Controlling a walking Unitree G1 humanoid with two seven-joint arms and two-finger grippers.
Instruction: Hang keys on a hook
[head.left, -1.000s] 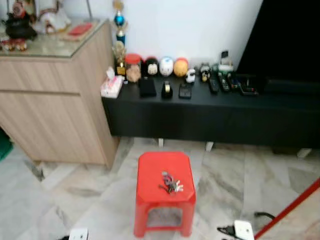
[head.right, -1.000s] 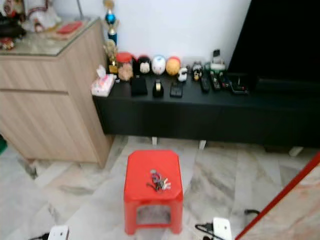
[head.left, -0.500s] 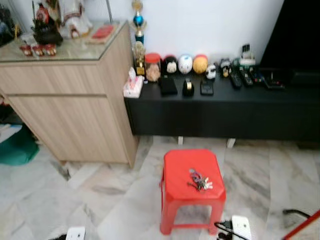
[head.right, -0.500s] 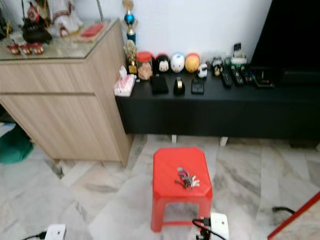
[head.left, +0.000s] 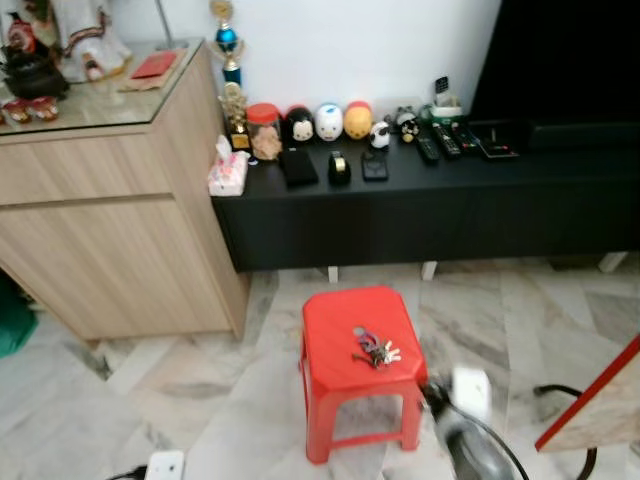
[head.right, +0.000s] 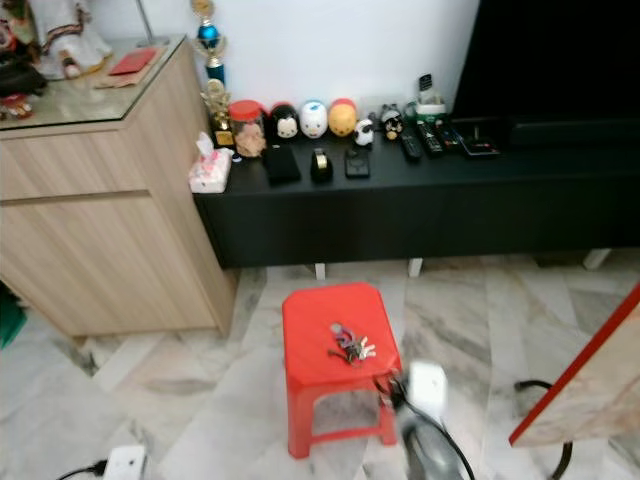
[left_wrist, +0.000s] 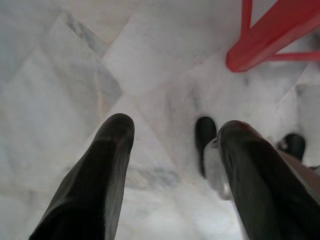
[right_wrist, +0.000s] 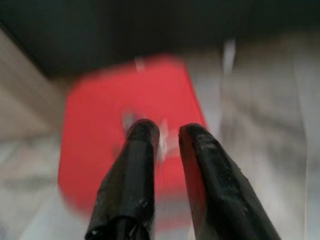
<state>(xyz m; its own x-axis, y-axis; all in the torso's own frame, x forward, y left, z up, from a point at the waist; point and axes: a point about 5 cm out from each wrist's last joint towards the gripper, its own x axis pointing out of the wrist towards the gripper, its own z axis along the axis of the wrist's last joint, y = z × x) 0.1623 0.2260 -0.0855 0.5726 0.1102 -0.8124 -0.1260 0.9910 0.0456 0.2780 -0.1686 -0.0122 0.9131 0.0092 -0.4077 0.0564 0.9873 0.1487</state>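
Observation:
A bunch of keys (head.left: 373, 348) lies on top of a small red plastic stool (head.left: 345, 335) on the marble floor. My right arm (head.left: 468, 425) rises, blurred, at the stool's right front corner. In the right wrist view my right gripper (right_wrist: 169, 131) points down at the stool (right_wrist: 100, 115); its fingers stand a narrow gap apart and hold nothing, with the keys (right_wrist: 129, 119) a blur just past the fingertips. My left gripper (left_wrist: 172, 130) hangs open over the floor, with a stool leg (left_wrist: 270, 42) beside it.
A wooden cabinet (head.left: 110, 220) stands at the left. A low black console (head.left: 430, 210) behind the stool carries figurines, remotes and a tissue box (head.left: 226, 175). A red-edged board (head.left: 592, 400) leans at the right, with a black cable (head.left: 560, 392) on the floor.
The camera has swung, shifting the whole scene. My right arm has come up into view beside the stool's right front. The keys still lie on the stool.

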